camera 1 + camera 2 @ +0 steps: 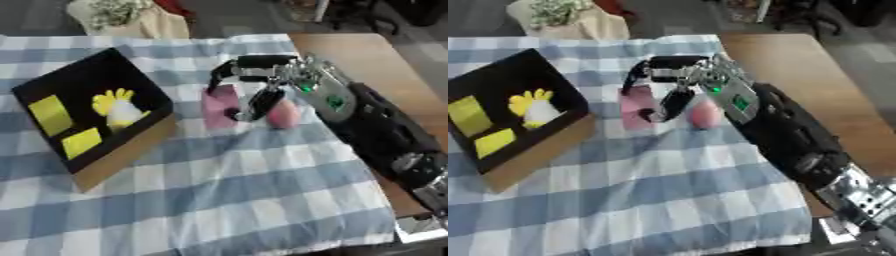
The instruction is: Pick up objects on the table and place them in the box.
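Observation:
A pink block [219, 106] is above the checked cloth at the middle, with a pink egg-shaped thing [283, 114] just to its right. My right hand [302, 80] reaches in from the right above both. Its fingers [254, 62] arch over the block's top and curl down at its left edge, and the thumb [260, 102] comes down on its right edge, between block and egg. The hand holds the block off the cloth. The box [122, 155], black inside with cardboard walls, stands at the left. It holds two yellow squares [50, 115] and a yellow and white thing [120, 107]. My left hand shows in neither view.
The blue and white checked cloth [227, 185] covers most of the table. Bare wooden tabletop [367, 55] runs along the right, under my right arm. A beige bag with flowers [131, 17] stands beyond the far edge.

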Controlling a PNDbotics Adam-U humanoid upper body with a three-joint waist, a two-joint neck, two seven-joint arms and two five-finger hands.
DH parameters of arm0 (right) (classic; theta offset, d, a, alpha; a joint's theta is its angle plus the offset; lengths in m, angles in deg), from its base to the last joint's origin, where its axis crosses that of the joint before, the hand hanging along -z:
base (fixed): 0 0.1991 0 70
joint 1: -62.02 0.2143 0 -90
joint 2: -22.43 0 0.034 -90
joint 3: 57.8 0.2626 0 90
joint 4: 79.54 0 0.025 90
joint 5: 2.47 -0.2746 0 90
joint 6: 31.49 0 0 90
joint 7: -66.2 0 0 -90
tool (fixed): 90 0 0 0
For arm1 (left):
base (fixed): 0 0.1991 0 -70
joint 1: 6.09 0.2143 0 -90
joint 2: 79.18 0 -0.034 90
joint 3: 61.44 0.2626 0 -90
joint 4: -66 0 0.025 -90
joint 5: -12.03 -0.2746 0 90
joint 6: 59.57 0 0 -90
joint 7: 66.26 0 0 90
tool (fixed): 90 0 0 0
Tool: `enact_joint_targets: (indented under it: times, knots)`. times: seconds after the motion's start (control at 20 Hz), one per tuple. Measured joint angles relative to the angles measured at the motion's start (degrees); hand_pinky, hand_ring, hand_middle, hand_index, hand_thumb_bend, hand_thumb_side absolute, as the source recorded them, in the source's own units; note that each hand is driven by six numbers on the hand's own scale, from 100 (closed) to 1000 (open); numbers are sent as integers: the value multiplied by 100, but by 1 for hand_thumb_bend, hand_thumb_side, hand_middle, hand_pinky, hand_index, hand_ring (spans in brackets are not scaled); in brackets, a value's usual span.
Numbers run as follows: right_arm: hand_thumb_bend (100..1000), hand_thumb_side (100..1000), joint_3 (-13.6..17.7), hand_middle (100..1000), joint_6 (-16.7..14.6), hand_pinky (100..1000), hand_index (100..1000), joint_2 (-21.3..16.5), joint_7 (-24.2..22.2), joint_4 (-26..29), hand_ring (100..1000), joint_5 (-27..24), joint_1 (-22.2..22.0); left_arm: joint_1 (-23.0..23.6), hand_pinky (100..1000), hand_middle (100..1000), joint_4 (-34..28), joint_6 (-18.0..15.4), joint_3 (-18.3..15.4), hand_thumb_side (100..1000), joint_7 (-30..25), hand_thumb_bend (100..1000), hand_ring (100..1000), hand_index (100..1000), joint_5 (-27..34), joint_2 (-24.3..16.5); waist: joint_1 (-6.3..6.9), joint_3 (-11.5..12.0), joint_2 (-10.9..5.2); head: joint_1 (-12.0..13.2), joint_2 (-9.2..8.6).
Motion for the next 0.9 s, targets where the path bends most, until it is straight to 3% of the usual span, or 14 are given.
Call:
enact_joint_targets:
  times: [0.65,0.9]
  knots:
    - [122,100,52,328,139,943,692,-329,129,169,1000,-530,347,-47,758,831,0,-96,-37,549,172,535,909,792,-27,-34,0,91,-45,-117,0]
    - [158,100,93,321,146,939,688,-394,202,147,1000,-665,519,-56,757,829,0,-135,-52,543,246,541,907,791,-45,-34,-2,163,-66,-232,0]
